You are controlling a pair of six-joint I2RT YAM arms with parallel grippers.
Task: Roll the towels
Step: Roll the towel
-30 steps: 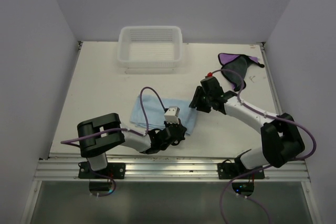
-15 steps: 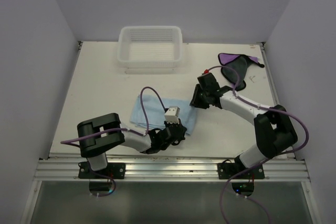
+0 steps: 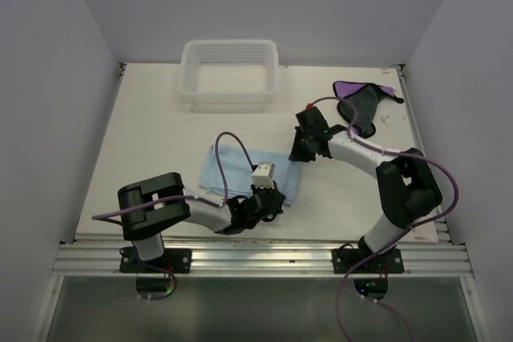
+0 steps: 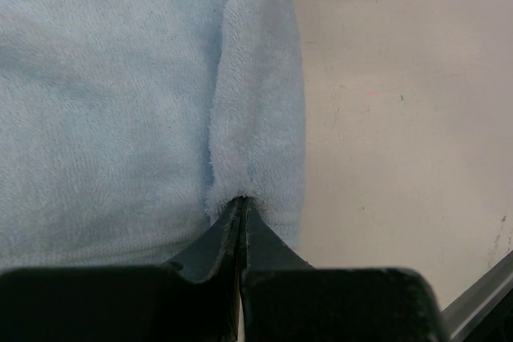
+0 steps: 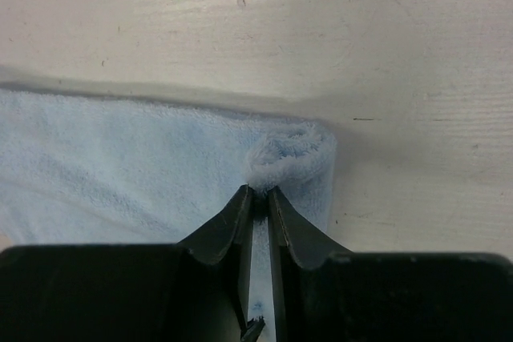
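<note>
- Light blue terry towel (image 3: 240, 172): you see it lying flat on the white bench (image 3: 160, 134), in the near middle between the two arms (well apart from the basket at the back).
- Left gripper (image 3: 271, 198): it rests on the towel's near right corner. In the left wrist view the left gripper (image 4: 242, 203) is clenched, its two dark fingers pressed together with no gap. A raised ridge of the light blue terry towel (image 4: 112, 102) runs straight out from the tips, so you may read this as a grasp on a pinched fold beside the cloth's right edge.
- Right gripper (image 3: 300, 154): it sits at the towel's far right corner, angled down to the bench. In the right wrist view the right gripper (image 5: 258, 193) has its fingers drawn almost together, with only a thin slit between them. The tips nip the corner of the light blue terry towel (image 5: 120, 174), where the cloth bunches into a small curl just ahead of them.
- Bare bench beside the cloth: both wrist views show it pale and lightly scuffed (to the right of the towel in the left wrist view, beyond it in the right wrist view).
- Purple towel with a dark grey side (image 3: 362, 102): it lies crumpled at the far right of the bench, near the right wall, apart from both grippers. A purple cable of the right arm crosses in front of it.
- White perforated plastic basket (image 3: 229, 70): it stands at the back edge of the bench, left of centre, with neither towel in it.
</note>
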